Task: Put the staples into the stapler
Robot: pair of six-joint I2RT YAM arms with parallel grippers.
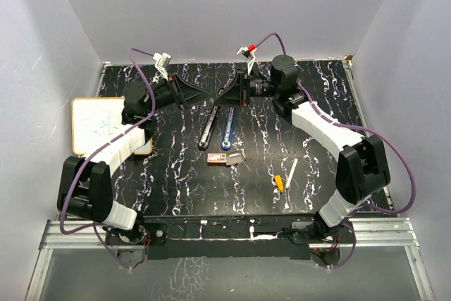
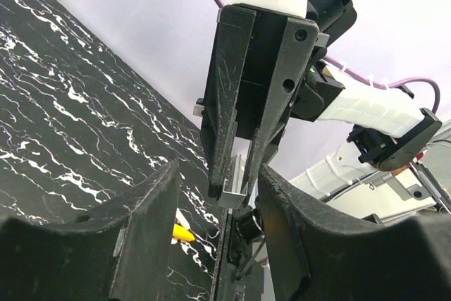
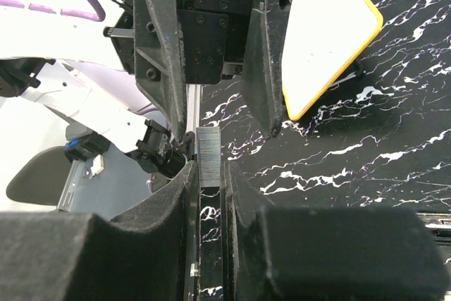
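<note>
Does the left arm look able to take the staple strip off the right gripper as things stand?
Probably yes: the staple strip juts past the tips of the right gripper, and the left gripper stands open on either side of it, with nothing between.

Nothing readable in any view. On the whiteboard at the table's left edge there are faint green marks near the middle, too small and pale to make out as letters or figures. The staples box has a red-and-white top face with a lighter label patch, but its print is far too small to resolve. The right wrist view catches a corner of the whiteboard, with no legible writing on it.
</note>
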